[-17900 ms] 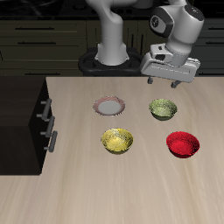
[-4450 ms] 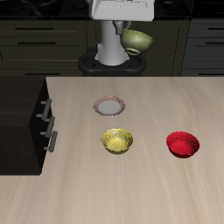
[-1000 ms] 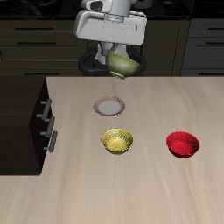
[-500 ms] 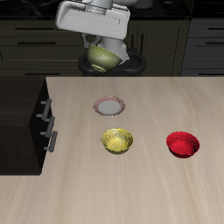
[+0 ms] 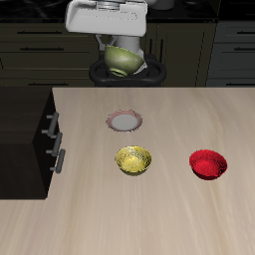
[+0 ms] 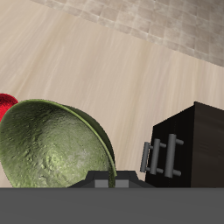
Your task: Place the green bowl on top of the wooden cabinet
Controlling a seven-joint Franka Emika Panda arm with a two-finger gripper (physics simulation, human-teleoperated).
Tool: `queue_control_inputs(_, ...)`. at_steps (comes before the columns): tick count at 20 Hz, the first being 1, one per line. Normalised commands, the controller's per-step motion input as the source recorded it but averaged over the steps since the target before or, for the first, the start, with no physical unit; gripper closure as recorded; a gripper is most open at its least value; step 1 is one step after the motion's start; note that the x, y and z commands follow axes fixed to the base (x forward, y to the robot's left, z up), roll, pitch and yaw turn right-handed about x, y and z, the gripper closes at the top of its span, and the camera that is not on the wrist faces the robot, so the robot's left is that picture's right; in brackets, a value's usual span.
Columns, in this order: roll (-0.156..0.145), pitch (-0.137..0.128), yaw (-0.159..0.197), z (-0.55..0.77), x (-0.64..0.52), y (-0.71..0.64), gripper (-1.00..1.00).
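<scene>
The green bowl (image 5: 121,60) hangs tilted in my gripper (image 5: 117,45), high above the table's back edge. In the wrist view the green bowl (image 6: 54,146) fills the foreground, gripped at its rim. The gripper is shut on it. The wooden cabinet (image 5: 22,129) is a dark box at the table's side, with silver handles (image 5: 53,139) on its drawers; it also shows in the wrist view (image 6: 190,147). The bowl is farther back than the cabinet's top and well above it.
On the table stand a small pink-rimmed plate (image 5: 125,122), a yellow patterned bowl (image 5: 133,159) and a red bowl (image 5: 208,163). The red bowl's edge shows in the wrist view (image 6: 5,104). Dark kitchen cupboards run behind the table.
Over the last second the gripper carried the green bowl sideways toward the cabinet's side; in the last half second it barely moved. Earlier it lifted the bowl off the table.
</scene>
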Motion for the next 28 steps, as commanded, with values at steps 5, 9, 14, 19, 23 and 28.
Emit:
queue_control_inputs(5, 0.152, 0.000, 0.050, -0.01, -0.05, 0.15, 1.00)
queue_control_inputs(9, 0.044, 0.021, 0.027, -0.01, 0.00, -0.20, 1.00)
queue_control_inputs(14, 0.003, -0.002, 0.013, 0.03, -0.05, -0.30, 1.00)
queue_control_inputs(19, -0.049, 0.009, -0.003, -0.03, 0.02, -0.45, 1.00)
queue_control_inputs(23, -0.017, 0.003, 0.022, -0.05, 0.00, -0.16, 1.00)
queue_control_inputs(28, -0.051, -0.008, 0.019, 0.01, 0.03, -0.27, 1.00)
